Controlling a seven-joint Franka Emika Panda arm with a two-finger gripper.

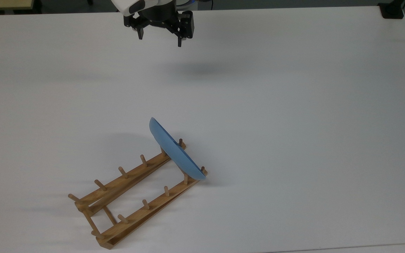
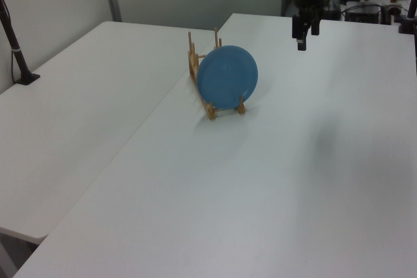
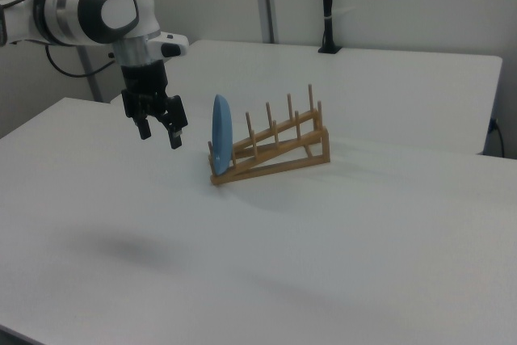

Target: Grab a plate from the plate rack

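In the top view the plate (image 1: 176,150) stands on edge in the end slot of the rack (image 1: 132,189), its lower edge wedged between the last two pairs of pegs, which is what keeps it upright; its upper rim leans out toward the top view's upper left. The tool (image 1: 159,39) hangs over bare table (image 1: 294,105), well apart from it, fingers spread wide with nothing between them. In the left view the plate (image 2: 227,78) shows its broad face at the rack's (image 2: 207,89) near end, with the tool (image 2: 304,35) high beyond it. In the right view the tool (image 3: 160,133) hovers near the plate's (image 3: 221,135) face, open, touching nothing, clear of the rack (image 3: 279,147).
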